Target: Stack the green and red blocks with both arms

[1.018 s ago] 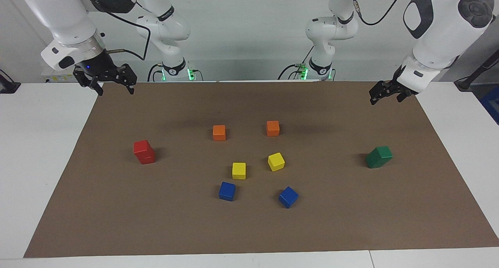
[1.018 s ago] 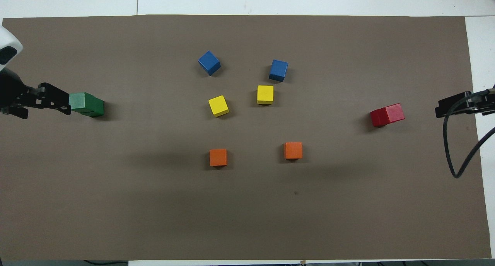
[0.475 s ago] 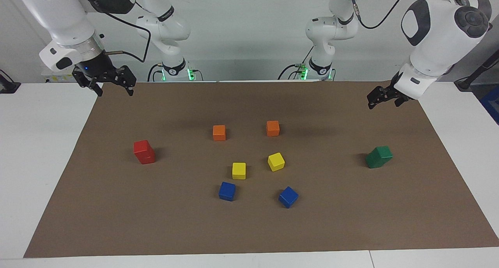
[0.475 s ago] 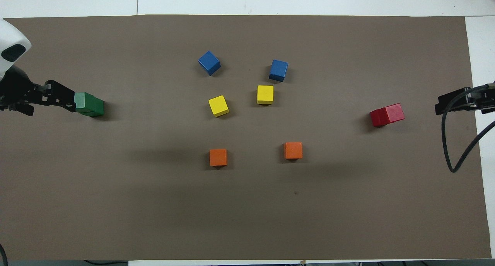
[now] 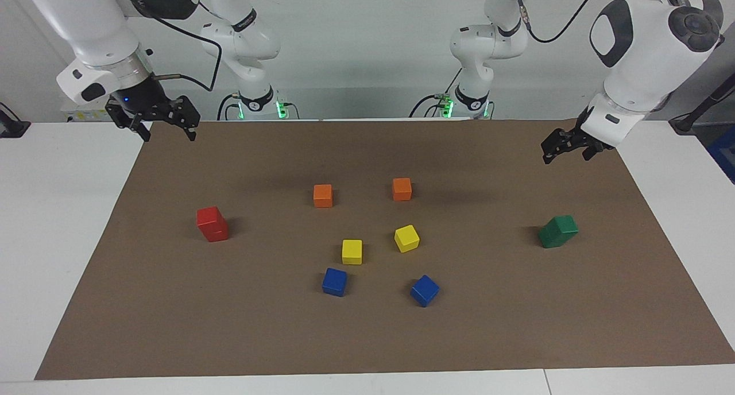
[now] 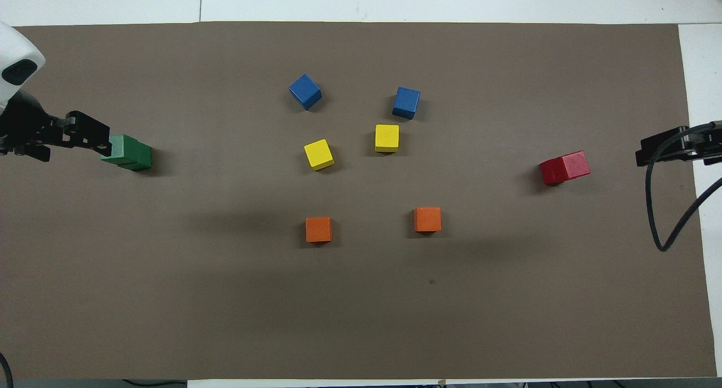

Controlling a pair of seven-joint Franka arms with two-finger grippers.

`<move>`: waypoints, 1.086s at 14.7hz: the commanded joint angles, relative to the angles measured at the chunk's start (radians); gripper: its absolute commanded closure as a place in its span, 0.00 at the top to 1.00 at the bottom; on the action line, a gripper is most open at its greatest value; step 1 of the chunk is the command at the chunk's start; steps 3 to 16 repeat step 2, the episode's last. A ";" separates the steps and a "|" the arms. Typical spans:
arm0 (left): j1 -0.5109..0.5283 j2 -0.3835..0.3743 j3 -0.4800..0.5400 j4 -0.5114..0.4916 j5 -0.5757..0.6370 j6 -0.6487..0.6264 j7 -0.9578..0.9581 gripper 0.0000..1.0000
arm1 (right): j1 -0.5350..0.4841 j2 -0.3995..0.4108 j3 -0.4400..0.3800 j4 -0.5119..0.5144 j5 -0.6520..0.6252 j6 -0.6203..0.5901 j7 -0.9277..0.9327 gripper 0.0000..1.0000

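Red stack (image 5: 212,224): two red cubes, one on the other, seams visible, standing on the brown mat (image 5: 367,337) toward the right arm's end of the worktop (image 5: 63,223). Green stack (image 5: 557,231): two green cubes likewise piled, top one sitting slightly askew on the lower, toward the left arm's end. Each colour sits on the side of the arm that serves it, so neither arm need cross the middle; by the look of it the stacking is done. Between the stacks, well apart from both, six loose cubes in pairs: orange (image 5: 322,195) nearest the robots, yellow (image 5: 352,251) in the middle, blue (image 5: 334,281) farthest. None of them touches another. Right tool (image 5: 168,133) hangs raised over the mat's edge at its own end, jaws spread wide, holding nothing. Left tool (image 5: 565,152) is raised over the mat's edge at its end, clear of the green stack; from overhead it overlaps the stack, but the facing view shows air between. Its jaws are apart too, empty. Both arms read as drawn off, leaving the stacks unsupported and steady.
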State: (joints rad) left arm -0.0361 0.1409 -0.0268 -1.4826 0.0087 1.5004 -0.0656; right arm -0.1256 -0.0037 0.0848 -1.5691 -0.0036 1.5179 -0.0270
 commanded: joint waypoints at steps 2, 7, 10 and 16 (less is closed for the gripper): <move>-0.011 0.000 0.010 -0.004 -0.004 0.015 0.001 1.00 | -0.016 0.010 0.009 0.023 0.013 -0.019 0.015 1.00; -0.011 0.000 0.010 -0.004 -0.004 0.015 0.001 1.00 | -0.016 0.010 0.009 0.023 0.013 -0.019 0.015 1.00; -0.011 0.000 0.010 -0.004 -0.004 0.015 0.001 1.00 | -0.016 0.010 0.009 0.023 0.013 -0.019 0.015 1.00; -0.011 0.000 0.010 -0.004 -0.004 0.015 0.001 1.00 | -0.016 0.010 0.009 0.023 0.013 -0.019 0.015 1.00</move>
